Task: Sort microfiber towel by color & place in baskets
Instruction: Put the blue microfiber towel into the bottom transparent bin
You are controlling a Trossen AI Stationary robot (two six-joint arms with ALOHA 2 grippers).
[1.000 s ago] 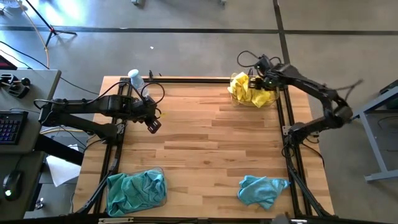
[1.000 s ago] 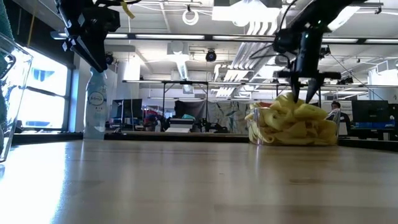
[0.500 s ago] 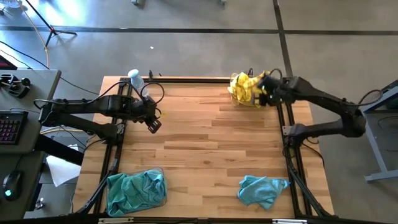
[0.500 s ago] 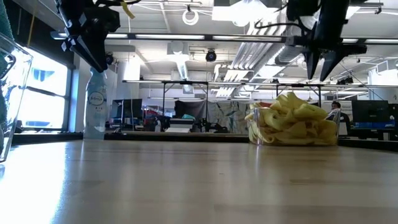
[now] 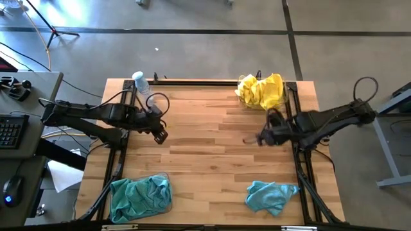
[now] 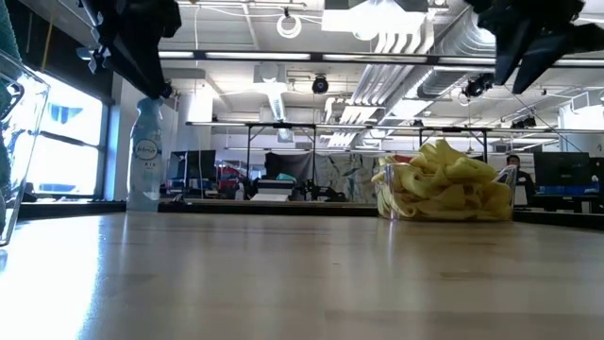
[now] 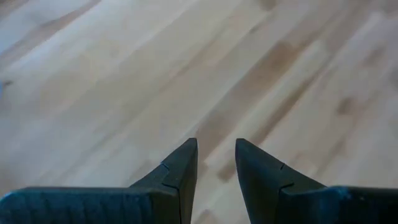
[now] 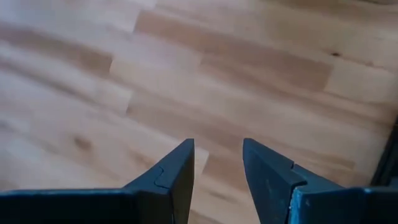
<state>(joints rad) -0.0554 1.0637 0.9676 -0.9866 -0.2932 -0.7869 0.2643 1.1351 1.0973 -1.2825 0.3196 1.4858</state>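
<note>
Several yellow microfiber towels (image 5: 260,92) are heaped in a clear basket (image 6: 385,194) at the table's far right. Teal towels (image 5: 140,197) fill a second clear basket (image 5: 168,183) at the near left. One loose teal towel (image 5: 271,196) lies crumpled on the wood at the near right. My right gripper (image 8: 217,144) hangs open over bare wood between the yellow heap and the loose teal towel, seen in the high view as my right gripper (image 5: 263,138). My left gripper (image 7: 216,146) is open above bare wood at the table's left, also my left gripper (image 5: 160,135).
A clear spray bottle (image 5: 140,82) stands at the far left corner, behind my left arm. Black frame rails (image 5: 300,160) run along the table's left and right sides. Bare wood (image 5: 212,154) stretches across the middle.
My right gripper has left the yellow heap, risen, and swung toward the table's near edge, turning at the wrist, to hang over bare wood. The yellow towels stay in their basket. My left gripper has shifted a little toward the near edge.
</note>
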